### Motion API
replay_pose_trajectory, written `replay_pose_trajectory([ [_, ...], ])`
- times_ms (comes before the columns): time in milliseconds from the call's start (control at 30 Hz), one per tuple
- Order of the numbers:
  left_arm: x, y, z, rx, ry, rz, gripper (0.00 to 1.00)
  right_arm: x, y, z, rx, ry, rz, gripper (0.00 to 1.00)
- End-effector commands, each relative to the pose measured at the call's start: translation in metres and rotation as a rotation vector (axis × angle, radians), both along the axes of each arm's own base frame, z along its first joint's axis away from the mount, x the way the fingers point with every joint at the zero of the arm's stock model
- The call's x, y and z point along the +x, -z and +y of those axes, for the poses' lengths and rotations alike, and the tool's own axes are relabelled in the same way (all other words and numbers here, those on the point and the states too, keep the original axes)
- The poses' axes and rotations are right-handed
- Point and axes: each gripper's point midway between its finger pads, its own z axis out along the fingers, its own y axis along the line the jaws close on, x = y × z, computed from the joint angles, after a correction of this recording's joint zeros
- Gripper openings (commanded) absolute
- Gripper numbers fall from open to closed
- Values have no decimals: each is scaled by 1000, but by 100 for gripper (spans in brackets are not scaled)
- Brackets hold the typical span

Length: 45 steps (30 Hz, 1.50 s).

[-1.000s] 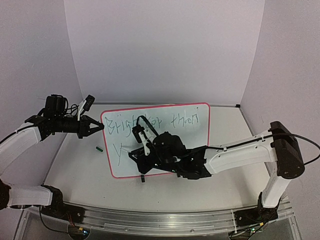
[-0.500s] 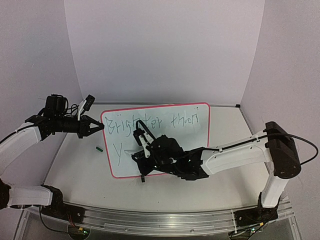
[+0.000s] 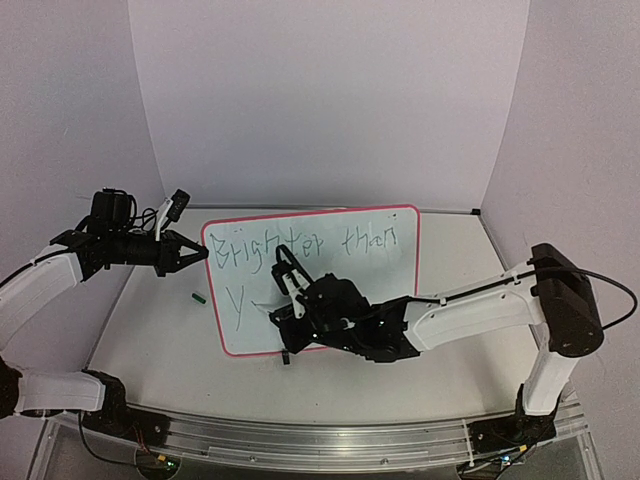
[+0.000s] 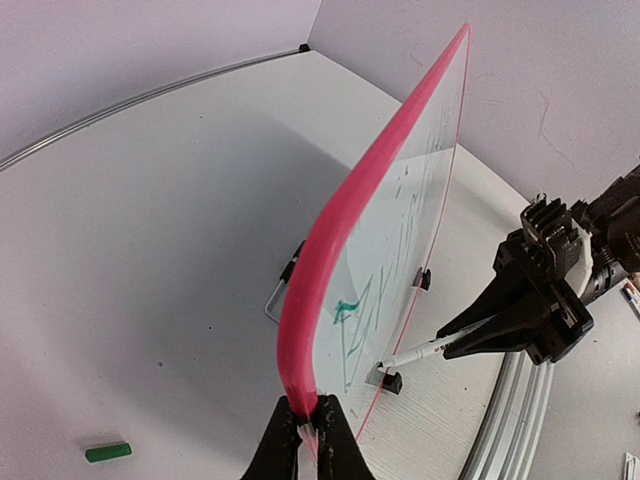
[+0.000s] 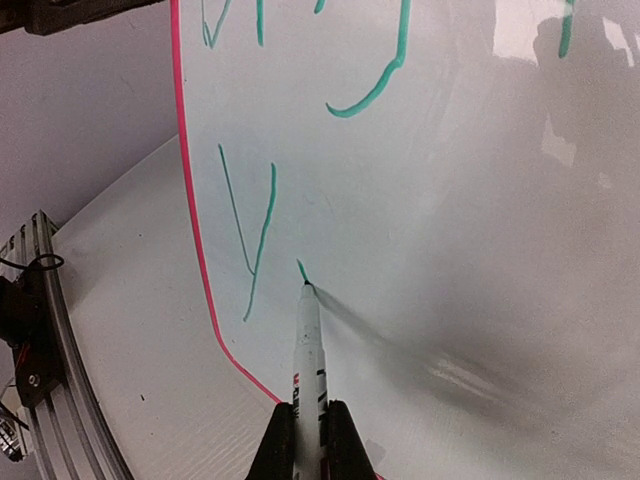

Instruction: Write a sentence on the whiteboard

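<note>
From the top camera, the whiteboard (image 3: 385, 268) is standing on its long edge in the middle of the table (image 3: 150, 345), tilted back a bit. The sentence (image 3: 300, 245) is only partly there: "Brighter than" runs across the top line, and below it there's just a "Y" plus a short stroke. The left gripper (image 3: 203, 252) is up against the board's left edge, and the right gripper (image 3: 274, 311) is low in front of the board near that "Y". A little green cap (image 3: 198, 296) is lying on the table just left of the board. On the left wrist cam the fingers are pressed onto the red-pink frame, pinching the board edge-on. You can also see two black clips (image 4: 392, 381) along the bottom edge sitting on the table, and the other gripper is poking a white marker (image 4: 425, 351) at the board face. On the right wrist cam the fingers are squeezed around the marker barrel, and its green tip is touching the board just right of the "Y", at the end of a tiny fresh stroke.
</note>
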Motion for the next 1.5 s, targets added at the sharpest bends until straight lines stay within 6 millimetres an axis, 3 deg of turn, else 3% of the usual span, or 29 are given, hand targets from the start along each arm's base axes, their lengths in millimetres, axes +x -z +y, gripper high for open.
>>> replay_pose_trajectory([
  [0, -8, 22, -2, 50, 20, 77, 0, 11, -21, -17, 19, 78, -38, 0],
  [400, -8, 23, -2, 52, 18, 77, 0, 15, -34, -3, 20, 52, -90, 0],
  [767, -8, 23, -2, 53, 18, 78, 0, 14, -19, 7, 6, 26, -67, 0],
  [1467, -8, 22, -2, 51, 19, 76, 0, -2, 15, 4, -33, -21, 43, 0],
])
